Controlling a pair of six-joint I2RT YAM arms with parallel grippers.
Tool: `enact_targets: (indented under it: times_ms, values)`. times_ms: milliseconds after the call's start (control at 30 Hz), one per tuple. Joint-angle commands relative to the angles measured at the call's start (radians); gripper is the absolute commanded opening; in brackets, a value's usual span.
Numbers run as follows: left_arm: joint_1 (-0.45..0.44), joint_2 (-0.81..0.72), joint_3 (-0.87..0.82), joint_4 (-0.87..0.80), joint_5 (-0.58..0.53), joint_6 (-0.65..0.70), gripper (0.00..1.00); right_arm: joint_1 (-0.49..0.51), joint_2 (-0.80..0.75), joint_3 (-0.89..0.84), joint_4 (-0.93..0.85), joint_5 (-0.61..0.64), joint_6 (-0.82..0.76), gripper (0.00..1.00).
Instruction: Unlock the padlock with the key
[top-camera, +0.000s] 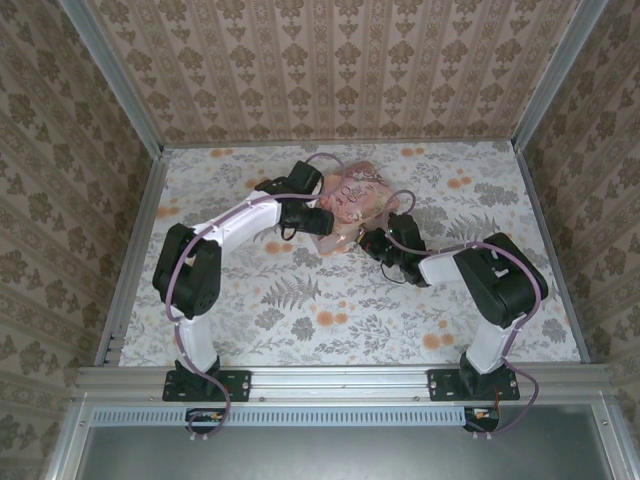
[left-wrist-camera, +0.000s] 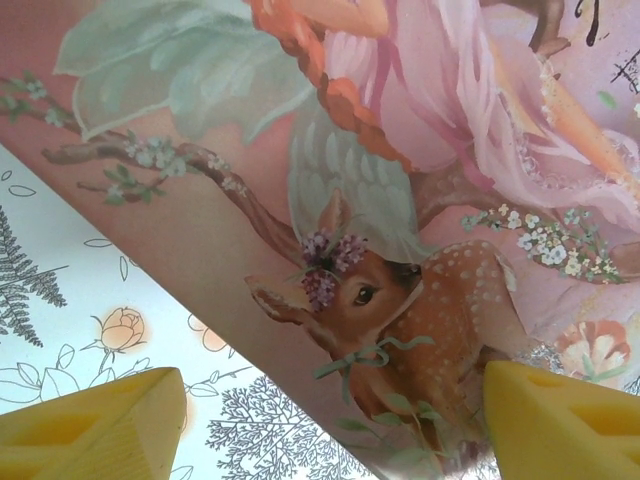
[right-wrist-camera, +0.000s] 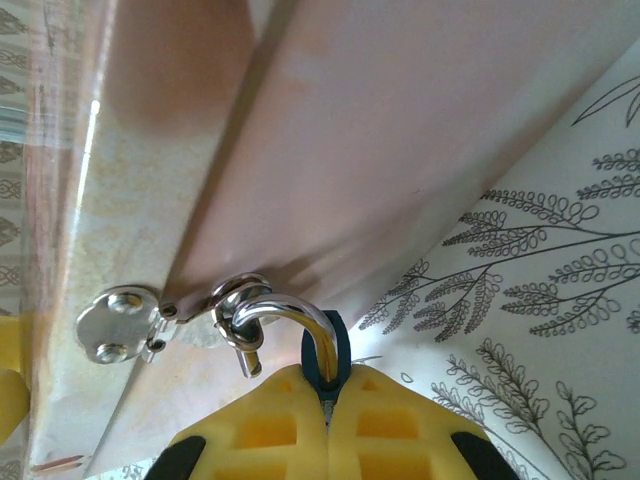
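My right gripper (right-wrist-camera: 327, 402) is clamped shut on the padlock (right-wrist-camera: 325, 350), whose silver shackle is hooked through the hasp (right-wrist-camera: 215, 300) on the pink tin (left-wrist-camera: 200, 250). The left gripper (left-wrist-camera: 330, 425) is spread wide, 1 finger over the tin's lid and 1 over the table (left-wrist-camera: 60, 350). Can't tell if it's actually touching the tin.

Two end effectors were counted: the left end effector (left-wrist-camera: 330, 432) and the right end effector (right-wrist-camera: 325, 425). One pink tin (top-camera: 352, 196), one padlock (right-wrist-camera: 323, 345), one metal hasp (right-wrist-camera: 170, 315) and one counter (top-camera: 300, 320) were recorded.
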Motion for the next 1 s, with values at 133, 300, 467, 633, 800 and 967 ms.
enact_targets:
  times_ms: [133,300,467,633,800,967]
  values:
    - [0.013,0.087,-0.036,-0.200,-0.110,0.041,0.76,-0.141,0.022,-0.089,0.033,-0.004,0.033,0.00]
    - [0.012,0.091,-0.032,-0.203,-0.106,0.043,0.76,-0.200,0.073,-0.066,0.142,-0.157,0.069,0.00]
    - [0.012,0.094,-0.025,-0.208,-0.103,0.047,0.76,-0.202,0.035,0.021,-0.121,-0.143,-0.028,0.00]
    - [0.010,0.105,-0.015,-0.213,-0.100,0.051,0.75,-0.202,-0.012,0.069,-0.370,-0.028,-0.116,0.00]
    - [0.010,0.111,-0.008,-0.217,-0.097,0.055,0.75,-0.202,-0.018,0.079,-0.441,0.037,-0.143,0.00]
    - [0.010,0.119,-0.005,-0.220,-0.094,0.057,0.75,-0.214,0.000,0.050,-0.267,-0.056,-0.121,0.00]
